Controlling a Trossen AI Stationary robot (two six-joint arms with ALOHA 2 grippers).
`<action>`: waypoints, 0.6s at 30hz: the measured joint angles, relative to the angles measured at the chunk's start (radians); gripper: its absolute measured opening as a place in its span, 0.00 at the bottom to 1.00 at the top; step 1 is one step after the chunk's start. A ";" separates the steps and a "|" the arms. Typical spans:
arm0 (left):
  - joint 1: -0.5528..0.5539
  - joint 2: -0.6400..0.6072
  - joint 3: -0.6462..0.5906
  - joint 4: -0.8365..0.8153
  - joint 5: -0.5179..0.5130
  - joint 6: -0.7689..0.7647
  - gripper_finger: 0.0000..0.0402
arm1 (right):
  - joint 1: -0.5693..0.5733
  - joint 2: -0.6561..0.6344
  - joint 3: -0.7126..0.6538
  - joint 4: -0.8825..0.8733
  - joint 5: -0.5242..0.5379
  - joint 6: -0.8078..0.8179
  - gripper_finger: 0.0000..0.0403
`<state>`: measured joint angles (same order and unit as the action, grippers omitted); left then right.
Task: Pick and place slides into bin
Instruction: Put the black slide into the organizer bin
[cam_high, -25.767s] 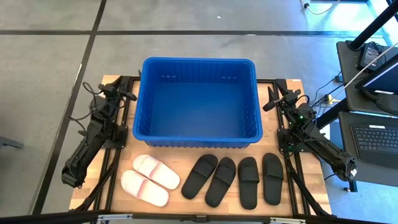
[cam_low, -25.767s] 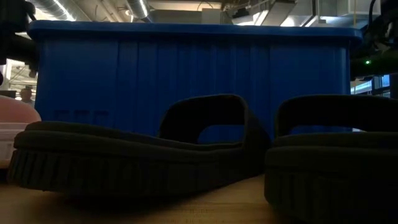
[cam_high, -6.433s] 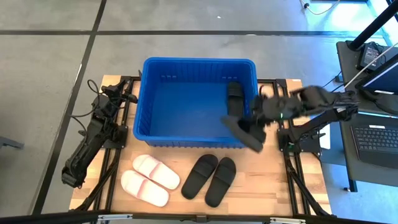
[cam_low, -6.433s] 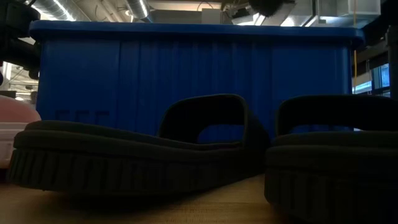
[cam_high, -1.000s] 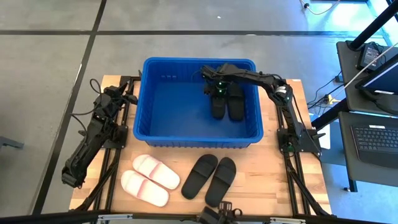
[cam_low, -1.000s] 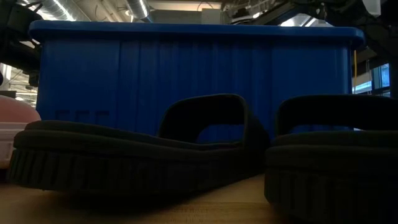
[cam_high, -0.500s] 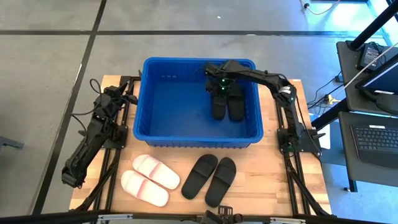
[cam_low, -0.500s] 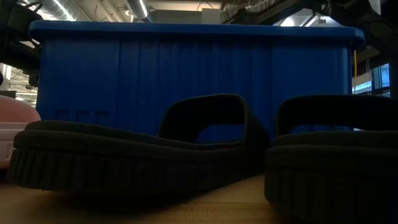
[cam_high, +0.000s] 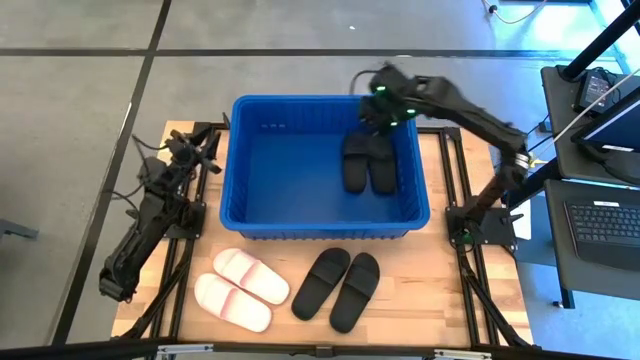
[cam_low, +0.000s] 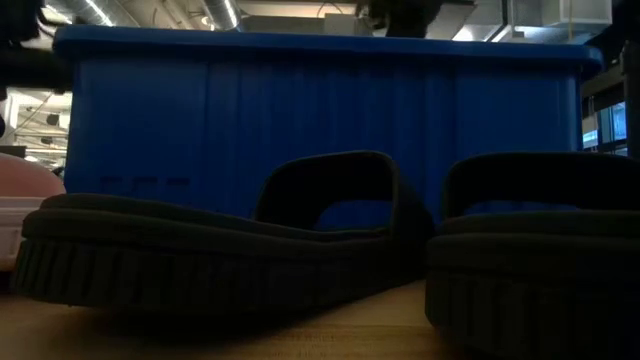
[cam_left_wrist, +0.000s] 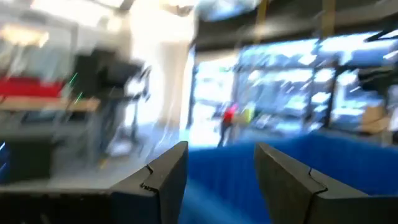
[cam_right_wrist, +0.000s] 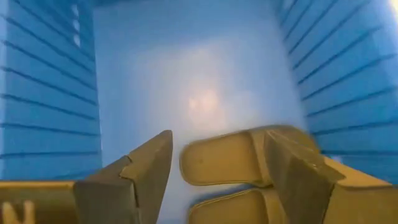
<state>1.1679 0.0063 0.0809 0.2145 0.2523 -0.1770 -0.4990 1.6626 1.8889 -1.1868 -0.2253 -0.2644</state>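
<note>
Since half a second ago the right gripper (cam_high: 379, 106) has risen from the two black slides in the bin (cam_high: 352, 160) to hover over the far rim, and the blue bin (cam_high: 300, 228) itself has shifted a little on the worktop (cam_high: 480, 300). Its fingers (cam_right_wrist: 130, 180) are spread with nothing between them; the right wrist view looks down past them onto that pair lying side by side on the bin floor near the right wall. We judge the task about a third done: two slides are in, while two black slides (cam_high: 338, 289) and two white slides (cam_high: 240, 288) wait in front of the bin. The left gripper (cam_high: 190, 150) is moving beside the bin's left wall, fingers (cam_left_wrist: 163, 177) apart and empty. We can read no brand, label or writing anywhere.
</note>
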 joint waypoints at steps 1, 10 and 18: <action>0.000 0.000 0.014 0.022 0.018 0.000 0.44 | 0.003 -0.035 0.000 0.000 0.017 0.005 0.62; 0.001 0.001 0.291 -0.113 0.053 0.095 0.44 | 0.012 -0.315 -0.110 0.089 0.127 0.087 0.62; 0.001 0.079 0.559 -0.490 0.113 0.102 0.44 | 0.012 -0.584 -0.568 0.466 0.130 0.147 0.62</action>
<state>1.1687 0.0854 0.6401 -0.2752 0.3653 -0.0753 -0.4866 1.0790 1.3204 -0.7204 -0.0954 -0.1174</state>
